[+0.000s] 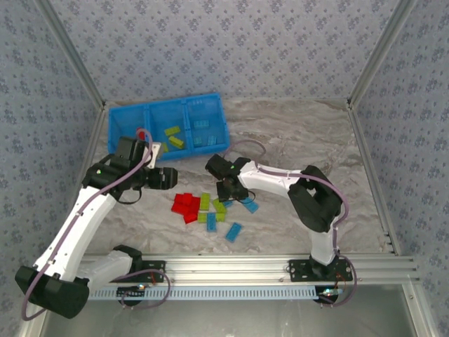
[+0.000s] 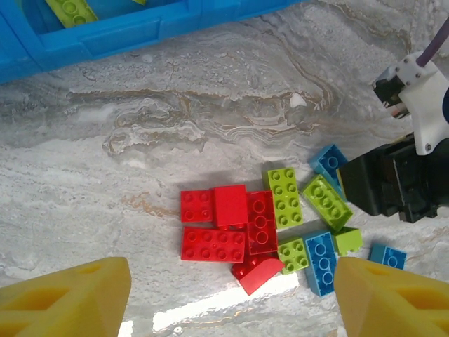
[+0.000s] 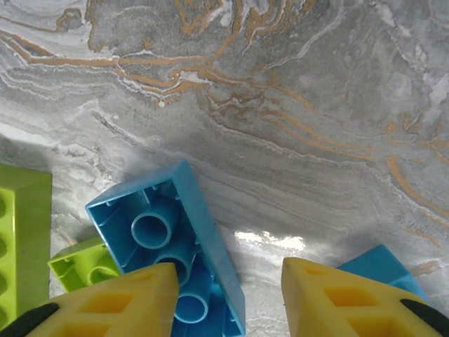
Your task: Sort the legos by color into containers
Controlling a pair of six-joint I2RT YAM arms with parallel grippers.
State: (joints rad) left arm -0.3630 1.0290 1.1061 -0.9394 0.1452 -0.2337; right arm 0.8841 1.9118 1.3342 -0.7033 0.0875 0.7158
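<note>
Tool work first: the left tool (image 2: 231, 295) is hanging with its yellow fingers standing wide apart and nothing between them. It is looking down on the loose bricks from just off the tray's near wall. The right tool (image 3: 228, 281) is sitting low, farther out from the tray on its near side. Its fingers are parted and straddling one brick, with a gap showing at one pad, so I am judging it as not yet clamped.

The marbled counter (image 1: 295, 133) is carrying everything. The blue tray (image 1: 116, 133) is lying at the counter's far left, and its three compartments are each taking one color. The left one is holding a red brick (image 1: 140, 132), the middle one lime bricks (image 1: 173, 137), and the right one light blue bricks (image 1: 203, 133).

The unsorted pile (image 2: 266, 232) is lying on the counter on the near side of the tray, well apart from it. Red, lime and light blue bricks are mixing there, roughly a dozen. By my reading, sorting is under way but well short of half done.

Smallest, the upturned light blue brick (image 3: 168, 239) is resting hollow side up between the right tool's fingers, beside a lime brick (image 3: 24, 239).
</note>
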